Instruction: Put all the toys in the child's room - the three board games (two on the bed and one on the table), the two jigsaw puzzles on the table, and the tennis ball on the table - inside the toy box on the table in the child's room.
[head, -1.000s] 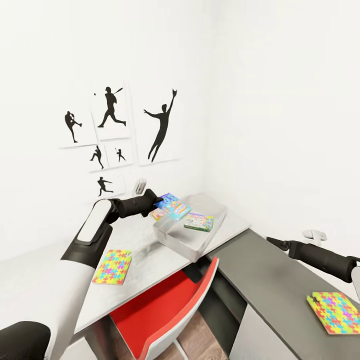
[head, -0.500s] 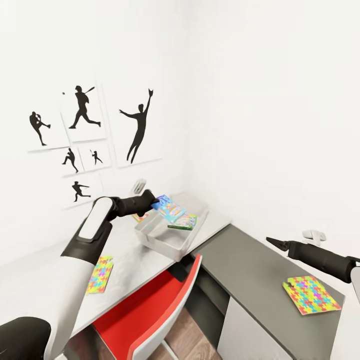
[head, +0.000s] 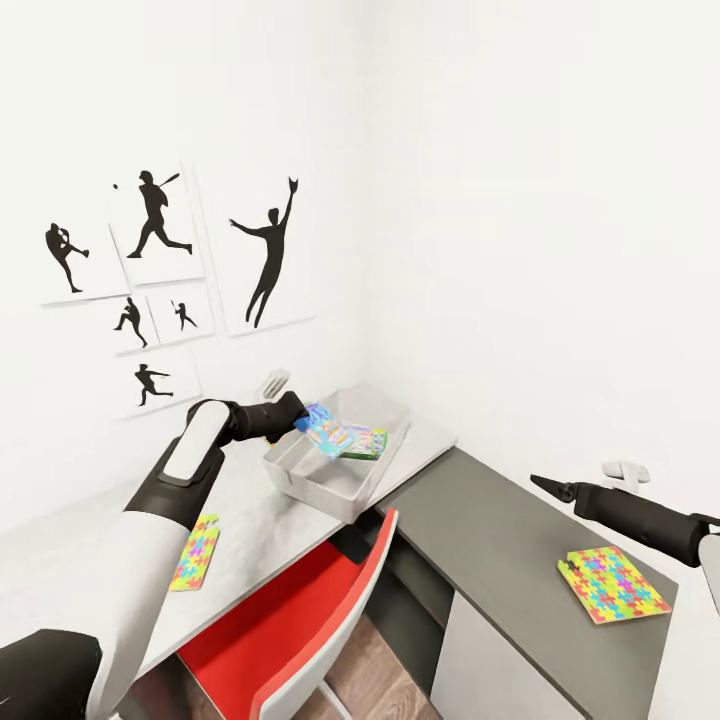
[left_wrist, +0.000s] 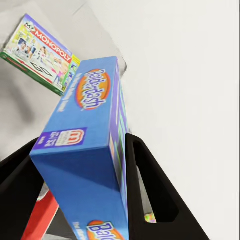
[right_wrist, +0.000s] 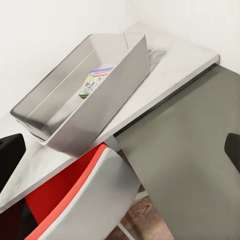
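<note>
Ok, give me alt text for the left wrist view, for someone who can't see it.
The left end effector grips a blue Balderdash board game box between its black fingers. Beyond it, a Monopoly box lies in the grey toy box.

A child's bedroom: baseball-player silhouette pictures (head: 160, 285), a desk (head: 290, 500) with jigsaw puzzles (head: 612, 585) and board games (head: 362, 440).

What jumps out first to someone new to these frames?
The left gripper holds a blue board game over the grey toy box in the desk's corner, where a Monopoly game already lies. Two bright jigsaw puzzles lie flat, one near the left arm, one on the dark desk under the right arm.
</note>
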